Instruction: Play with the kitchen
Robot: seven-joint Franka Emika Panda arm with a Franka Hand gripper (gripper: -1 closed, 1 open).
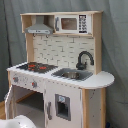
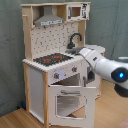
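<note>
The kitchen [image 1: 60, 70] [image 2: 50, 60] is a tall white and light-wood toy with a grey hood [image 2: 49, 21], a black faucet [image 1: 84, 59], a sink [image 1: 72, 75] and a red-ringed hob [image 1: 35, 66]. In the second exterior view its windowed oven door [image 2: 67, 102] hangs tilted open below the knobs [image 2: 64, 74]. My white arm [image 2: 102, 64] reaches in from the second exterior view's right. The gripper [image 2: 81, 52] is out in front of the kitchen, short of the counter. In the first exterior view only a white part of the arm [image 1: 20, 122] shows, at the bottom left.
A grey-green curtain [image 1: 115, 60] hangs behind the toy. Wooden floor [image 2: 15, 117] lies in front of it. A microwave [image 1: 70, 23] sits at the top, and a closed cupboard door [image 1: 62, 107] is under the sink.
</note>
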